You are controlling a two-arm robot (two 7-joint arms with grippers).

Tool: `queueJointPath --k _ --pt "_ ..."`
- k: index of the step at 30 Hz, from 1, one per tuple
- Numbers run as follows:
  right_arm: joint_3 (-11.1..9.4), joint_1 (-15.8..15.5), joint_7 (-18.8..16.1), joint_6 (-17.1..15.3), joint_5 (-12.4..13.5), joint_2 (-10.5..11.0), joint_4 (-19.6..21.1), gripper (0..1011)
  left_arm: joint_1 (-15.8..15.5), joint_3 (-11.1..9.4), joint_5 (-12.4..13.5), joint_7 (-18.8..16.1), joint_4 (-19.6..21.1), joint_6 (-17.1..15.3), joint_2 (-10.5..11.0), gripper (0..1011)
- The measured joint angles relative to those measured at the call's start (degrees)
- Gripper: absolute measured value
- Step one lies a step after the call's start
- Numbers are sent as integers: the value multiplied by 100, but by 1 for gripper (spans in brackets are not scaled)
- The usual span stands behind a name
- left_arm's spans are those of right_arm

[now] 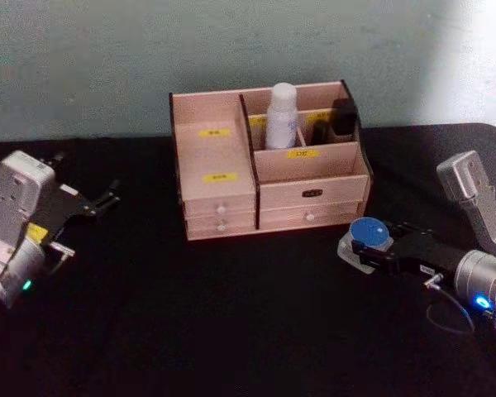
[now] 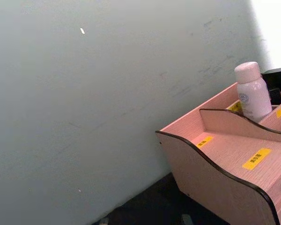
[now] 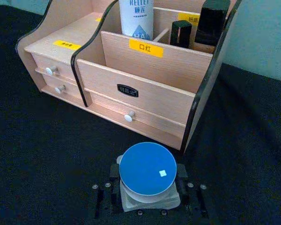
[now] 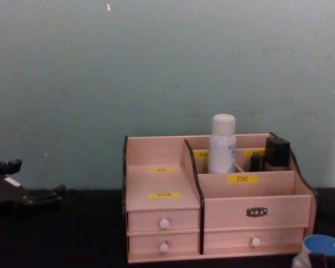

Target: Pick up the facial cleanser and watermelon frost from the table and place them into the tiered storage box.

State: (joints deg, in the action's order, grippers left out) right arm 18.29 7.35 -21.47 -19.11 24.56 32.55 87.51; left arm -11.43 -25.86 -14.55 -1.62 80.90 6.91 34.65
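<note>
The tiered storage box [image 1: 217, 195] [image 2: 214, 180] [image 3: 174, 73] [image 4: 229, 210] stands at the middle back of the black table. A white bottle, the facial cleanser [image 1: 282, 116] [image 2: 252, 93] [image 3: 136, 18] [image 4: 222, 144], is upright in one of its rear compartments. By the box's front right corner sits the watermelon frost [image 1: 370, 234] [image 3: 147, 168] [image 4: 322, 245], a small clear jar with a round blue lid. My right gripper [image 1: 365, 248] [image 3: 147, 185] is shut on the jar from both sides. Whether the jar rests on the table I cannot tell. My left gripper [image 1: 102, 201] is parked open at the far left.
Two dark upright items [image 1: 343, 116] [image 3: 210, 21] [image 4: 276, 152] fill the box's rear right compartment. The left stepped shelves [image 1: 215, 153] and the front middle compartment [image 3: 145, 70] hold nothing. A pale wall rises close behind the box. Black table [image 1: 231, 314] spreads in front.
</note>
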Motion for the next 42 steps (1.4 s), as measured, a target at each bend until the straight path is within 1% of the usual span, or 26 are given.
queueJointPath --k 4,9,14,19,23,25,29,33,36,40,42 --pt "15 -6 12 36 -95 18 37 712 0 0 0 0 0 0 0 1001" --pt "8 -22 -71 53 -100 55 129 712 0 0 0 0 0 0 0 1001" --pt "25 -33 -278 62 -17 141 317 712 0 0 0 0 0 0 0 1001" --pt "120 45 -456 58 72 190 437 712 0 0 0 0 0 0 0 1001" --pt "247 178 -600 60 135 196 497 712 0 0 0 0 0 0 0 1001" --pt "339 302 -673 80 152 175 497 712 0 0 1 0 0 0 0 1001" --pt "533 583 -800 132 163 82 423 712 0 0 0 0 0 0 0 1001" --pt "655 776 -850 173 160 9 363 712 0 0 1 0 0 0 0 1001" --pt "801 1003 -873 253 147 -117 279 712 0 0 0 0 0 0 0 1001" --pt "910 1157 -875 313 133 -223 200 712 0 0 0 0 0 0 0 1001" --pt "1000 1284 -875 354 124 -315 135 712 0 0 0 0 0 0 0 1001"
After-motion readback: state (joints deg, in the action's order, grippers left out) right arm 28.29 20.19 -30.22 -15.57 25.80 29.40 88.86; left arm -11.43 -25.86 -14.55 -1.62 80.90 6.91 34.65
